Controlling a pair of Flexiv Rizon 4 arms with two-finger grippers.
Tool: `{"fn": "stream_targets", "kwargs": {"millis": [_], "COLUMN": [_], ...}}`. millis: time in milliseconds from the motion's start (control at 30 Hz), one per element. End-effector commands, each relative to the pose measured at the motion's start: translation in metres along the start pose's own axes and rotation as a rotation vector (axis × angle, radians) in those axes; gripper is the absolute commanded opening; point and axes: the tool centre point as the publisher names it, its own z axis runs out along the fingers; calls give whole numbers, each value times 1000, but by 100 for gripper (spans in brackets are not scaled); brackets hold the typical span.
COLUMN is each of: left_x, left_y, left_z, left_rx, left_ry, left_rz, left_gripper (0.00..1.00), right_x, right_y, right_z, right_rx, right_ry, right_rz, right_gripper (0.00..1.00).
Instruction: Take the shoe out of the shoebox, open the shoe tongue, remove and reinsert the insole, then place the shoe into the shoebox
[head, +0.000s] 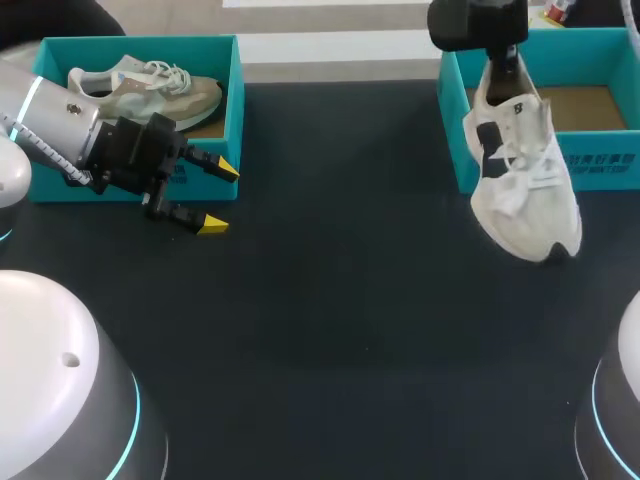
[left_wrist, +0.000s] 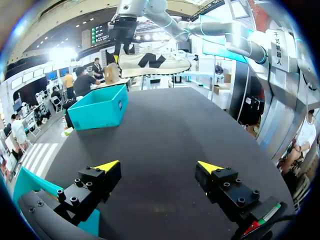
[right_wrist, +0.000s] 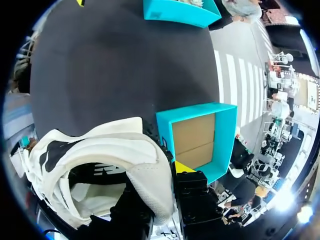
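White shoe (head: 520, 170) hangs level, toe pointing away from right shoebox (head: 600, 162).

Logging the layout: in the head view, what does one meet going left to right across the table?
Beige shoe in the left shoebox → left gripper, open → white shoe hanging from the right gripper.

You are looking at a white shoe (head: 520, 170) of soft matt cloth with smooth black patches. Behind it, the teal shoebox (head: 600, 165) is showing smooth coloured card outside and raw brown card inside. Under the shoe, the desk (head: 350, 320) is lying matt black. Across the desk from the shoe, the left hand (head: 220, 197) is showing matt black casing and smooth yellow tips.
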Motion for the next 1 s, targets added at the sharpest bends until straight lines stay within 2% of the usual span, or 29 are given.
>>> {"fn": "stream_targets", "kwargs": {"millis": [33,100,267,367,533,667,833,1000], "left_x": [0,0,0,0,0,0,0,0], "left_y": [0,0,0,0,0,0,0,0], "left_z": [1,1,1,1,1,1,1,1], "left_rx": [-3,-3,-3,-3,-3,-3,-3,-3], "left_ry": [2,2,2,2,2,2,2,2], "left_rz": [0,0,0,0,0,0,0,0], "left_gripper": [100,100,100,100,100,100,100,100], "right_x": [0,-7,-45,-62,-95,-125,-155,-177], "right_y": [-3,-11,-47,-63,-104,-142,-176,-204], "right_z": [0,2,18,30,60,94,127,148], "right_rx": [-23,-19,-33,-47,-57,-69,-70,-24], "right_ry": [-1,18,41,53,80,85,104,114], "right_rz": [-1,16,111,103,49,33,-33,-57], "right_gripper": [0,0,0,0,0,0,0,0]}}
